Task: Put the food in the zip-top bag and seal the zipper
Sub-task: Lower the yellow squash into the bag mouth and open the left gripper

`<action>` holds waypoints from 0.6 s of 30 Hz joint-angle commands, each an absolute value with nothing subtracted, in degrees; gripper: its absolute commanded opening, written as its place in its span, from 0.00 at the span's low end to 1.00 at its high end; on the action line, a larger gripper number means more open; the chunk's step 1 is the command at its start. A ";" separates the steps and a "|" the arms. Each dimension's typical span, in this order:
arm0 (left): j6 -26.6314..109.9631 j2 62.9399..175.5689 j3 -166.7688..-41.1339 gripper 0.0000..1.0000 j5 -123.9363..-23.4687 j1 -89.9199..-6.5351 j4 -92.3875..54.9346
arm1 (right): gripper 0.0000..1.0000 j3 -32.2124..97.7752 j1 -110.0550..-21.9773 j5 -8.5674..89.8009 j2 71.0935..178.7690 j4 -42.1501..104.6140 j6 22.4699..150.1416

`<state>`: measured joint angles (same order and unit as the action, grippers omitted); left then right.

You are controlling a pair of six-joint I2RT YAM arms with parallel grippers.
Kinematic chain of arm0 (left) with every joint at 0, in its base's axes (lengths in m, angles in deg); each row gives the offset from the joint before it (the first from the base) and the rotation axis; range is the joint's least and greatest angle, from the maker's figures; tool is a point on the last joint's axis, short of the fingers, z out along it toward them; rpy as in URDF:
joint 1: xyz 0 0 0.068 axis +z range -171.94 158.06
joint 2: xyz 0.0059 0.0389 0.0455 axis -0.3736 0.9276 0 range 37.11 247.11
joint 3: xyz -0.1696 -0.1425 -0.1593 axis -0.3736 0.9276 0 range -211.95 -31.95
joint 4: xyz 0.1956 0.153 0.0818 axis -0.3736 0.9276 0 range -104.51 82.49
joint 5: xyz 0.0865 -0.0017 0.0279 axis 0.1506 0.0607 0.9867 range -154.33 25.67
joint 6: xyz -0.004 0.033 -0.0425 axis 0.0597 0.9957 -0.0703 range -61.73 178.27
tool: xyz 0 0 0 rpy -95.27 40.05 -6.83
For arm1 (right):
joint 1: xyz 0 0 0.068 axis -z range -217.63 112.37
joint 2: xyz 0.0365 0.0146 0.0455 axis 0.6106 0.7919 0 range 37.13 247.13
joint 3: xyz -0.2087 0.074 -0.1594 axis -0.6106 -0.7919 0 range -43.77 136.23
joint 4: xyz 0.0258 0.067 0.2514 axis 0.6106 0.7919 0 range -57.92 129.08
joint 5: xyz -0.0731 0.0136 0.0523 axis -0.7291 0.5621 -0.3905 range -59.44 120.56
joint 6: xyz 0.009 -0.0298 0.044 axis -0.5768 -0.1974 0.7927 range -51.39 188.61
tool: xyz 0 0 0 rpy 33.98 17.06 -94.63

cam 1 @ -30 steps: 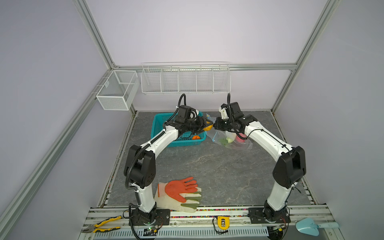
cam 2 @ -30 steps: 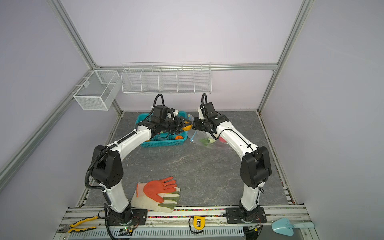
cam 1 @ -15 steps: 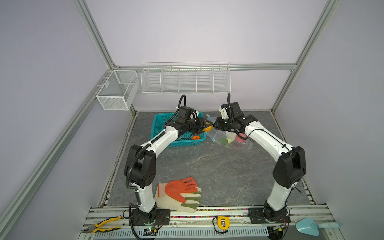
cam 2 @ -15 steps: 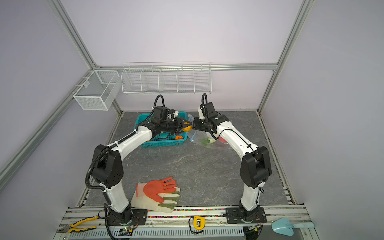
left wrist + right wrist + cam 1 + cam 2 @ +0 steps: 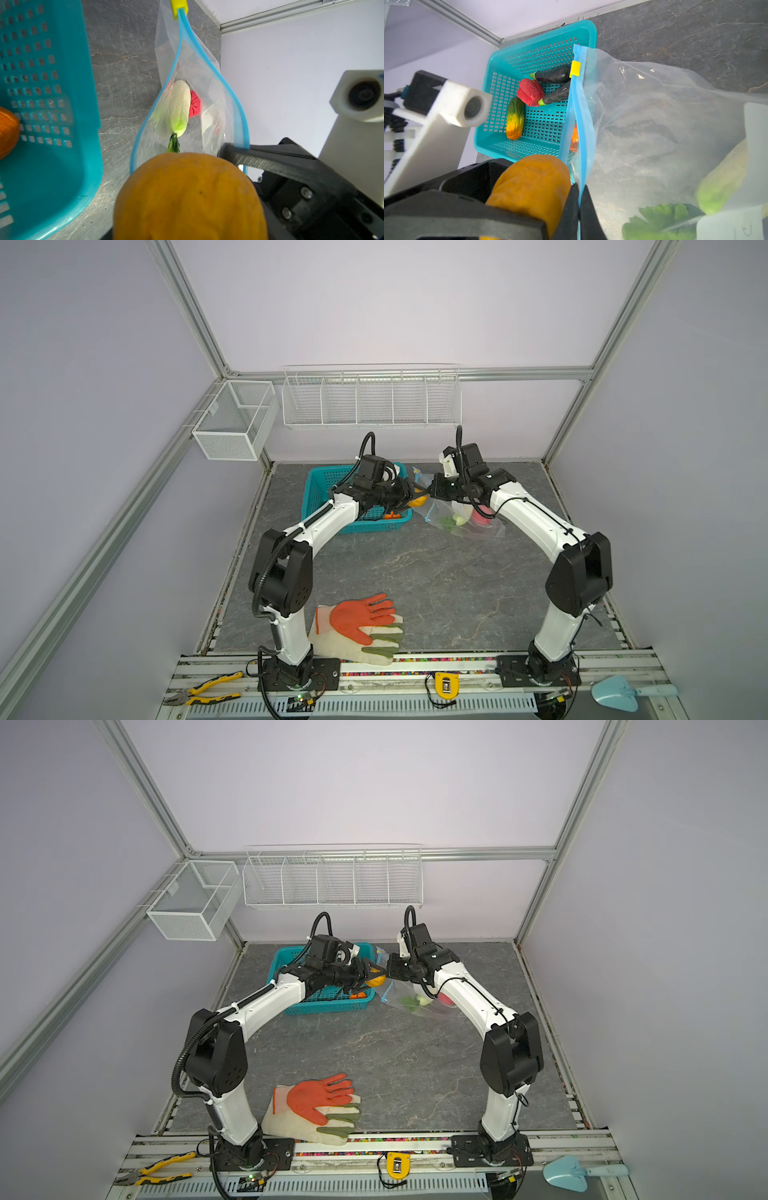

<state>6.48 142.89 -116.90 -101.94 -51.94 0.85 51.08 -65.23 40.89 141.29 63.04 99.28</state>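
Loading step, judged partway through. The right gripper (image 5: 434,491) is clamped hard on one lip of the zipper (image 5: 234,97). We take the reason to be that lifting that lip off the table lets the mouth of the zip-top bag (image 5: 467,526) gape into a teardrop. The bag's body sags below and behind its fingers. The yellow slider tab (image 5: 575,68) sits at the far end of the strip, well away from the pinch, so the whole mouth is free. The left gripper (image 5: 412,492) is closed around an orange fruit (image 5: 189,197), carried at its tips and poised just short of the opening, almost touching the right gripper's fingers. Already in the bag, beyond the fruit, are a white-and-green vegetable (image 5: 179,106), a red piece (image 5: 195,106) and some leafy greens (image 5: 660,220). More food waits in the teal basket (image 5: 311,495) beneath the left wrist, including a red pepper (image 5: 530,92), two dark aubergines (image 5: 552,75) and a green-orange piece (image 5: 515,118). Both arms arch up from their bases, elbows high and forearms reaching inward, so the wrists meet nearly tip to tip. The fruit looks wide for the gap and may snag the slack lip.
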 commanded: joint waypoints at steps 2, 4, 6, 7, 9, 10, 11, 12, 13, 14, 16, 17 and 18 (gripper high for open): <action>7.82 143.61 -116.44 0.54 -101.51 -52.25 1.84 | 0.07 52.56 -64.77 41.16 139.46 62.37 99.98; 8.11 143.55 -116.41 0.54 -101.26 -52.22 2.22 | 0.07 52.51 -64.70 41.03 139.20 62.37 99.99; 8.28 143.64 -116.42 0.54 -101.16 -52.26 2.51 | 0.06 52.45 -64.68 40.94 139.16 62.25 99.99; 8.41 143.78 -116.52 0.54 -101.11 -52.26 2.71 | 0.06 52.43 -64.64 41.01 139.04 62.30 100.04; 8.76 143.97 -116.92 0.54 -100.90 -52.34 3.51 | 0.06 52.38 -64.69 41.17 138.91 62.16 100.13; 8.94 144.24 -117.26 0.54 -100.89 -52.35 4.00 | 0.06 52.36 -64.65 41.20 138.83 62.06 100.20; 9.23 144.44 -117.49 0.54 -100.89 -52.48 4.43 | 0.06 52.31 -64.70 41.28 138.79 62.00 100.27; 9.35 144.66 -117.70 0.54 -100.87 -52.59 4.76 | 0.06 52.31 -64.70 41.26 138.67 61.96 100.29; 9.59 144.90 -118.03 0.54 -100.79 -52.70 5.18 | 0.07 52.29 -64.70 41.29 138.64 61.86 100.41; 9.92 145.05 -118.45 0.54 -100.61 -52.86 5.75 | 0.06 52.29 -64.70 41.29 138.56 61.79 100.42; 10.54 145.48 -119.34 0.54 -100.30 -53.13 7.02 | 0.06 52.30 -64.62 41.37 138.47 61.69 100.47; 10.86 145.65 -119.83 0.54 -100.19 -53.18 7.69 | 0.06 52.34 -64.70 41.45 138.49 61.56 100.59; 11.09 145.73 -120.03 0.54 -100.11 -53.31 8.01 | 0.06 52.29 -64.66 41.55 138.61 61.52 100.58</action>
